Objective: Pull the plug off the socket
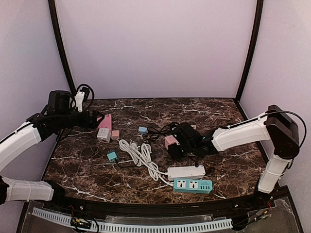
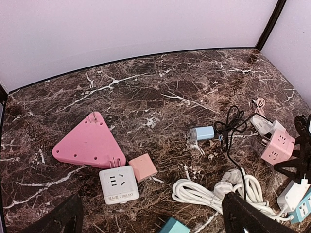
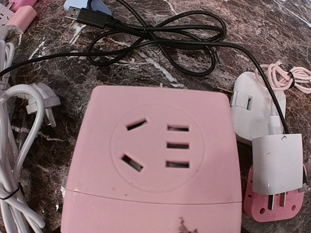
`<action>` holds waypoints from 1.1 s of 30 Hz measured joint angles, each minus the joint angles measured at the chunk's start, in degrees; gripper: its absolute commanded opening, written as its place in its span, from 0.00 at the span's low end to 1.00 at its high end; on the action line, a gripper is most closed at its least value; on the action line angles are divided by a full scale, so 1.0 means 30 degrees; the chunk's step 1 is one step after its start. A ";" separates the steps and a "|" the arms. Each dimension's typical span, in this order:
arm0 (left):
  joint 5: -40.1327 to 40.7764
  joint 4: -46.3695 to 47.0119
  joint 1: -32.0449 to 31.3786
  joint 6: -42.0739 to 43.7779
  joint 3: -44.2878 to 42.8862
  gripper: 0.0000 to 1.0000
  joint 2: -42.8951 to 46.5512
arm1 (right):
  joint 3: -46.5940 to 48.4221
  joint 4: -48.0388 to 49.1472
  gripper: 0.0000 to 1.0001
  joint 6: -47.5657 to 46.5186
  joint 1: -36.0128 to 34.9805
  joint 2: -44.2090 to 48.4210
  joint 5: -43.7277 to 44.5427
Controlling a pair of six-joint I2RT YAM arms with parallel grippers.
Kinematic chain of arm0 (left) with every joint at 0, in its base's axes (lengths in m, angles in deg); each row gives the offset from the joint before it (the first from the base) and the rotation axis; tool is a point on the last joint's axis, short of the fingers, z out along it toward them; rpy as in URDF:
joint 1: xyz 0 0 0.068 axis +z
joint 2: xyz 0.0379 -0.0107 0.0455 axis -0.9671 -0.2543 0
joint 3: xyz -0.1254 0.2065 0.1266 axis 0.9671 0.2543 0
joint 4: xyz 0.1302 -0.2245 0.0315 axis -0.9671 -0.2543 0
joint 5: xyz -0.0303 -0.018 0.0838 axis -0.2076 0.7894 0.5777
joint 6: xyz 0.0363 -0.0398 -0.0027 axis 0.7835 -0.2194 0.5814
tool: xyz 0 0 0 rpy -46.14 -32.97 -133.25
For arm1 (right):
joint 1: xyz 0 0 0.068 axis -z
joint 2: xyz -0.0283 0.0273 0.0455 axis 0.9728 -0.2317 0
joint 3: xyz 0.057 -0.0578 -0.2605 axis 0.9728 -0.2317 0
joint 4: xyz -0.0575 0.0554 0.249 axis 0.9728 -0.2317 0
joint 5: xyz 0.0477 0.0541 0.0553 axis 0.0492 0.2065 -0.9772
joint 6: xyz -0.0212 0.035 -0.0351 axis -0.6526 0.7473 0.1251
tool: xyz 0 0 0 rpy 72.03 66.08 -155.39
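Pose: right arm reaches left over mid-table, right gripper (image 1: 179,143) at pink cube socket (image 3: 155,160), grasp not discernible | left gripper (image 1: 93,118) raised rear-left, fingers spread, empty | Surroundings: white plug (image 3: 248,107) just beside socket; black cable (image 3: 160,39) behind; white cord (image 1: 141,155) coiled left.

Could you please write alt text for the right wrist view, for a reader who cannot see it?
A pink socket cube fills most of the frame, its holed face toward the camera with nothing plugged in. A black USB cable loops on the marble table behind it; a white charger sits at right, a white plug at left.
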 measured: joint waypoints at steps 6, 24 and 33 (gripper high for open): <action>0.0022 0.0240 0.0095 0.0015 0.0000 0.99 0.0036 | 0.0969 -0.0160 0.10 0.0022 0.0262 -0.1384 -0.0051; 0.0474 0.0233 0.0328 0.0007 0.0000 0.99 0.0109 | 0.1821 -0.0991 0.92 0.0277 0.0277 -0.2353 -0.0255; 0.1406 0.0219 0.0342 -0.0160 0.0022 0.99 0.0226 | 0.1785 -0.1559 0.98 0.0240 0.0270 -0.1953 -0.0379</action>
